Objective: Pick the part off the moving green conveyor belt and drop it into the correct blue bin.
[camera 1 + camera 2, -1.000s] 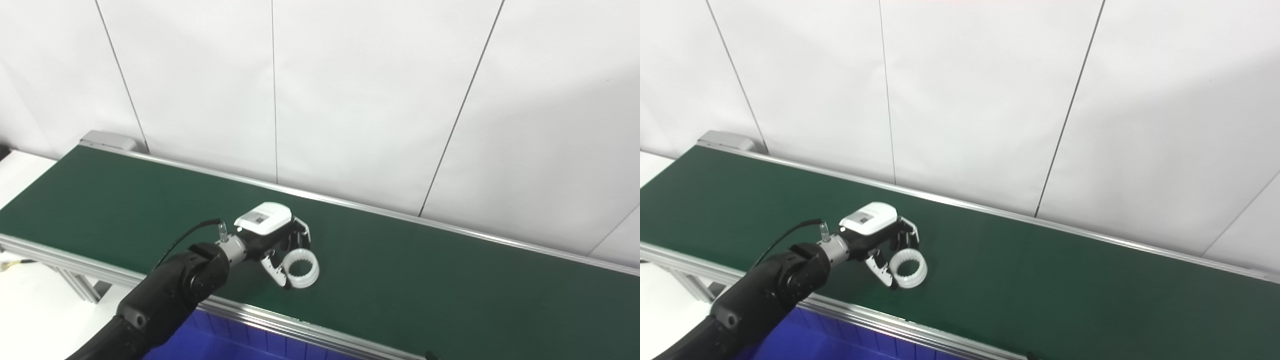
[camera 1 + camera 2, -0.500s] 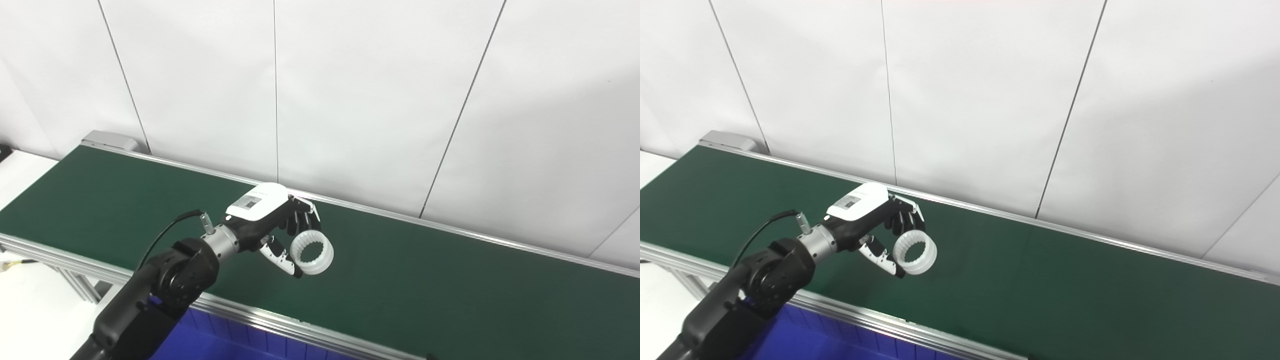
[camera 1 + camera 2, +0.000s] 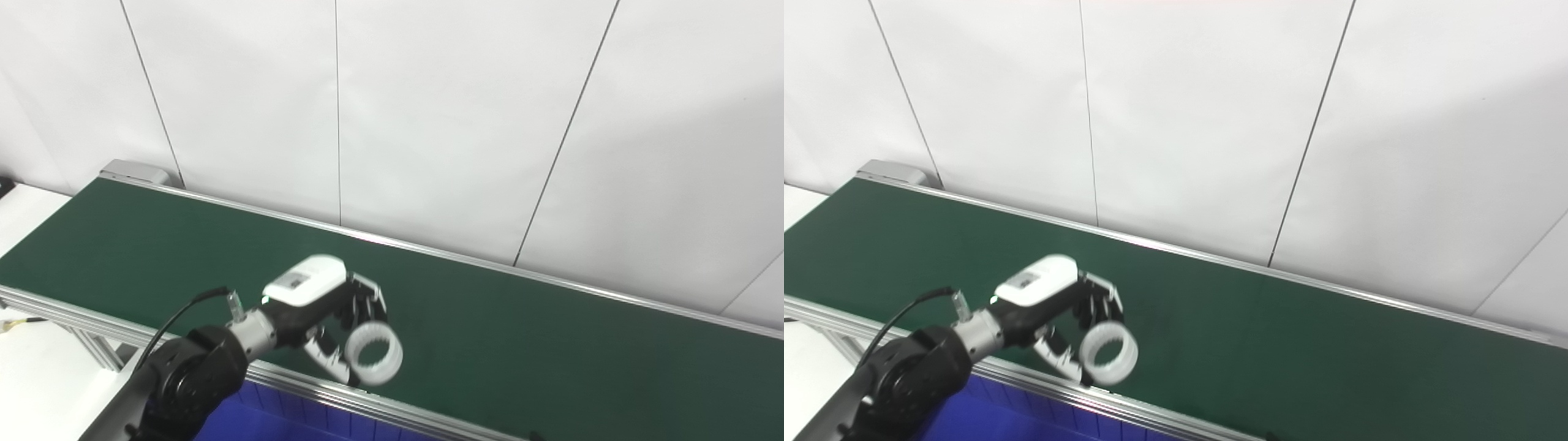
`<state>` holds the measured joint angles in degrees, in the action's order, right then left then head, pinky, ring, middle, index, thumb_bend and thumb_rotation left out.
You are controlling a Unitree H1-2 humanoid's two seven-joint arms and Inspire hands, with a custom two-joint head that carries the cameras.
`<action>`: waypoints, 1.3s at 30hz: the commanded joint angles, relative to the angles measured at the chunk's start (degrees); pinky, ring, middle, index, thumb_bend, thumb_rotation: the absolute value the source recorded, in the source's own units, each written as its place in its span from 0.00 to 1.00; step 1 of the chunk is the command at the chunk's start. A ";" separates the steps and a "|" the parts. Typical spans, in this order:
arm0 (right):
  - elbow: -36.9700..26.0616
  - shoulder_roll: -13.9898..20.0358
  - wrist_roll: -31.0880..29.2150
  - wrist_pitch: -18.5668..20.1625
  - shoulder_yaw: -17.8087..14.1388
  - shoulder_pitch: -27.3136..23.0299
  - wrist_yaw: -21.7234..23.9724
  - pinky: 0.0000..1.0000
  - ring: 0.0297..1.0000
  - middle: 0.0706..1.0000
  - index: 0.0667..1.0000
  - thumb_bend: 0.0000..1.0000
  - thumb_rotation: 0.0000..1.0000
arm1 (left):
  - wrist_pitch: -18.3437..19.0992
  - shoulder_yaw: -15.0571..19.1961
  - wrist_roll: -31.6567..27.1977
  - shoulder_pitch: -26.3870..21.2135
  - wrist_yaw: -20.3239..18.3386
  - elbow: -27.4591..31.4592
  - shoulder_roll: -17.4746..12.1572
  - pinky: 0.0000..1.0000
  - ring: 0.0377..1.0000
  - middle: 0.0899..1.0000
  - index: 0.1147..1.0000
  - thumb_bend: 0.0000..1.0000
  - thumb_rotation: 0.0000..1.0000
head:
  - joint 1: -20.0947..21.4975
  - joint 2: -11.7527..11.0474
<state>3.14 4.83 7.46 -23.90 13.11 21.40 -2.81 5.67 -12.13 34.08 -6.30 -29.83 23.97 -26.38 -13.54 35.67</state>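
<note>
The left hand (image 3: 324, 312) has the white toothed ring (image 3: 373, 361) pinched between its thumb and fingers (image 3: 361, 306), closed firmly on the rim. The ring is up off the green conveyor belt (image 3: 520, 343), held on edge with its open centre facing the cameras (the inner teeth show, a little smeared by blur). Taking the belt as the landmark: hand and ring hang over its near side, right above the silver front rail (image 3: 343, 398). Below that rail, on the robot's side of the belt, sits the blue bin (image 3: 257, 419), only its rim and a patch of wall in view. The dark forearm (image 3: 190, 380) reaches in from the lower left, crossing the rail, a black cable (image 3: 177, 315) looping off the wrist. Behind the belt's far edge stands the white panelled wall (image 3: 429, 122). The right hand is out of the picture.
</note>
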 commanded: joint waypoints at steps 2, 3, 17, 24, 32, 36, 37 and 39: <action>-3.44 0.19 -0.93 -2.71 -0.36 0.31 1.00 0.70 0.79 0.84 0.90 0.45 0.77 | 0.48 0.44 -1.99 -0.55 -1.61 3.57 -1.72 0.45 0.38 0.43 0.46 0.48 0.00 | 0.06 1.90; -3.94 0.22 -1.16 -2.50 -0.46 0.45 1.25 0.71 0.79 0.84 0.90 0.47 0.76 | 0.79 0.40 -2.25 -0.39 -2.27 4.03 -1.84 0.44 0.38 0.43 0.46 0.48 0.00 | 0.02 2.19; -13.78 2.35 -5.02 4.45 -3.08 2.54 5.13 0.74 0.81 0.85 0.91 0.52 0.77 | 5.47 -1.86 1.44 4.34 -8.03 8.45 -2.15 0.39 0.39 0.46 0.45 0.48 0.00 | -6.50 12.51; -13.80 2.49 -5.28 5.13 -3.77 2.36 6.12 0.73 0.80 0.84 0.90 0.54 0.76 | 4.02 -1.64 1.48 8.04 -6.75 7.25 -2.24 0.40 0.39 0.46 0.45 0.48 0.00 | -5.49 12.20; -13.19 2.13 -5.22 4.60 -4.02 2.27 6.77 0.72 0.80 0.84 0.89 0.54 0.75 | 2.94 -1.23 3.34 11.50 -3.53 4.41 -1.79 0.45 0.39 0.45 0.44 0.48 0.00 | -4.62 11.07; -12.61 2.10 -5.42 3.90 -4.13 1.95 7.04 0.72 0.79 0.84 0.89 0.53 0.74 | 2.29 -1.37 4.69 12.77 -1.67 2.70 -1.89 0.44 0.40 0.45 0.44 0.48 0.00 | -4.72 10.87; -12.53 2.14 -5.40 3.89 -4.18 1.94 7.11 0.72 0.79 0.84 0.89 0.53 0.74 | 1.83 -1.38 5.02 13.25 -0.81 1.91 -1.90 0.43 0.40 0.45 0.45 0.48 0.00 | -4.70 10.81; -12.37 2.26 -5.45 3.71 -4.27 1.91 7.27 0.72 0.79 0.84 0.89 0.53 0.75 | 1.32 -1.31 5.51 14.05 0.55 0.67 -1.75 0.42 0.40 0.45 0.45 0.48 0.00 | -4.70 10.74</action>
<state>-8.32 7.06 2.75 -18.79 9.24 23.46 3.99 8.30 -14.12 38.88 7.54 -31.69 24.52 -27.46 -18.19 46.41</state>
